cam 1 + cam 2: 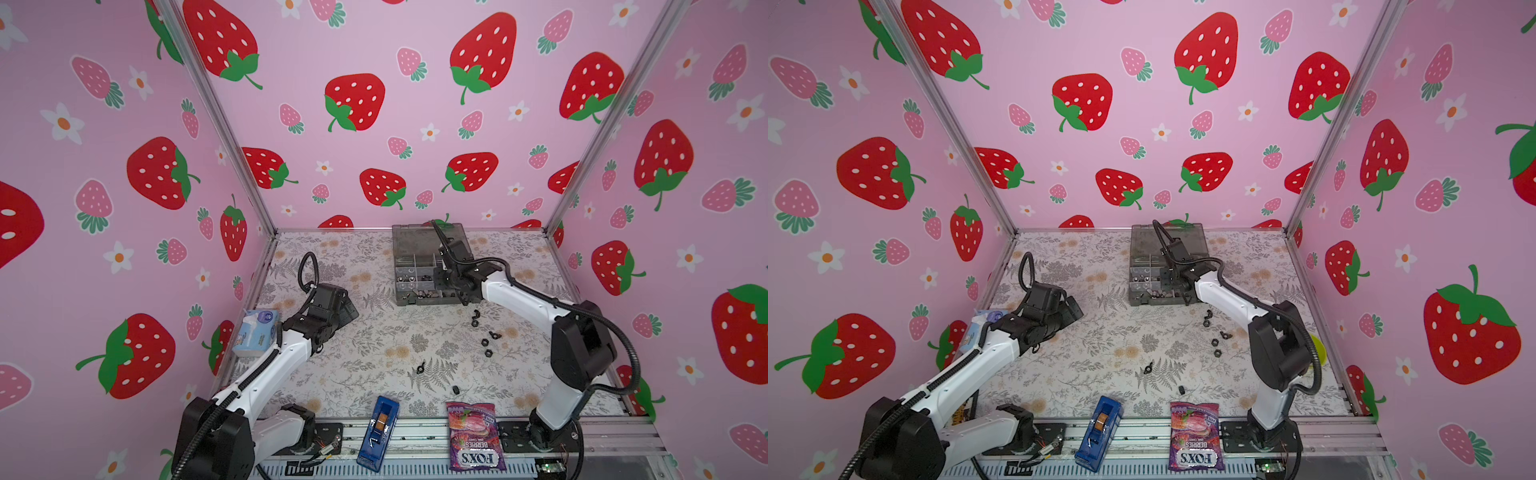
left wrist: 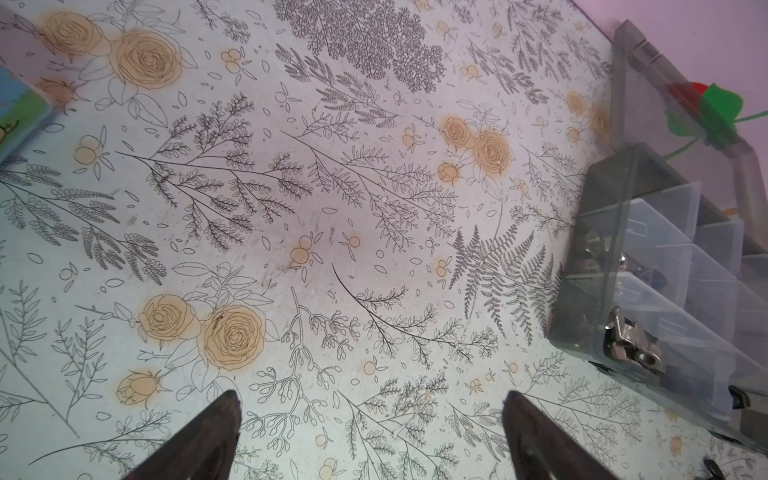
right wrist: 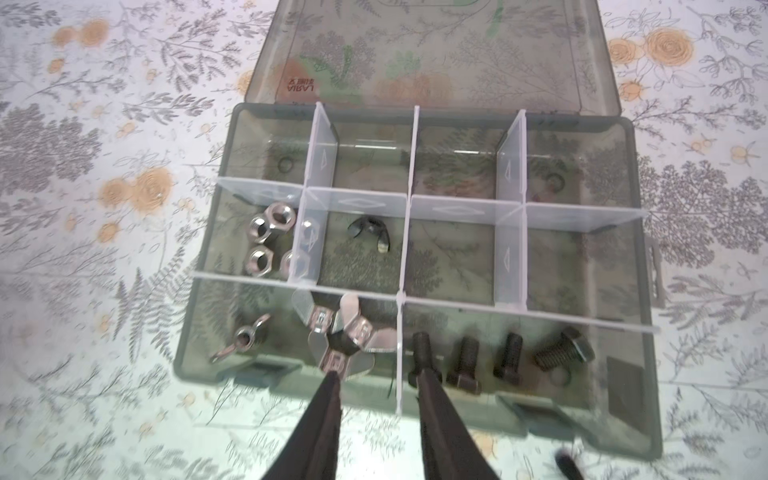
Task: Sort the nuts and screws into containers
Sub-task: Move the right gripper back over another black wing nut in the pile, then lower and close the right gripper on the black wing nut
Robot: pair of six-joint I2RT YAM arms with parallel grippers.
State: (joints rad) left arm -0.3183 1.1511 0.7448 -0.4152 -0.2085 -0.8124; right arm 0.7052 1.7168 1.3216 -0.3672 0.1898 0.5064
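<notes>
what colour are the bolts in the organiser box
The bolts are black; clearest in the right wrist view.

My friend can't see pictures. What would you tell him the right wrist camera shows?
The right gripper, jaws slightly apart and empty, hovers over an open grey organiser box. Its cells hold silver hex nuts, one black wing nut, silver wing nuts and black bolts.

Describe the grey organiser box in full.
The organiser box is smoky translucent plastic, on the floral table, hinged lid open behind it. Clear dividers form cells; some hold silver hex nuts, one black wing nut, silver wing nuts, black bolts. The open right gripper hovers over its front row.
</notes>
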